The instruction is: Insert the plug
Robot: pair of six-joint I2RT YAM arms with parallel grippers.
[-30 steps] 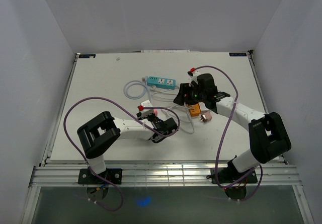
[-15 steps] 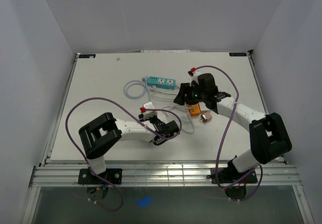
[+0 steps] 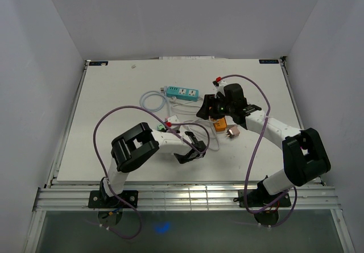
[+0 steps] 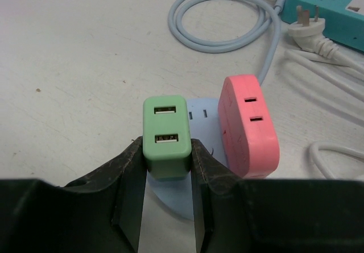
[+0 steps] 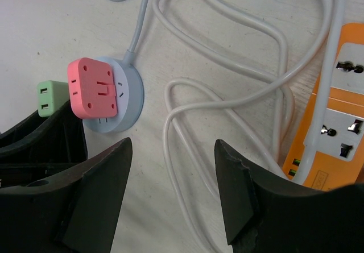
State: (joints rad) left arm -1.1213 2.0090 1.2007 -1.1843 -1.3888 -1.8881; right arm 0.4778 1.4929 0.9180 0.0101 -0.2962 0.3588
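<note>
The left gripper (image 4: 166,156) is clamping the green USB charger plug (image 4: 165,129) between its two black fingers (image 4: 128,179). This is happening low in the centre of the left wrist view, with the plug's two USB ports facing the camera. The plug is sitting over the round pale-blue socket hub (image 4: 203,129), just left of the pink adapter (image 4: 249,127) standing on that hub. It appears to be held just above the hub's face, though the plug's body is hiding its prongs.

The right gripper (image 5: 173,190) is hanging at the bottom of the right wrist view with its jaws apart and nothing between them, above a loop of white cable (image 5: 167,122). An orange power strip (image 5: 335,105) is lying at the right edge there. In the top view a teal power strip (image 3: 182,92) is lying above centre on the white table (image 3: 114,94).
</note>
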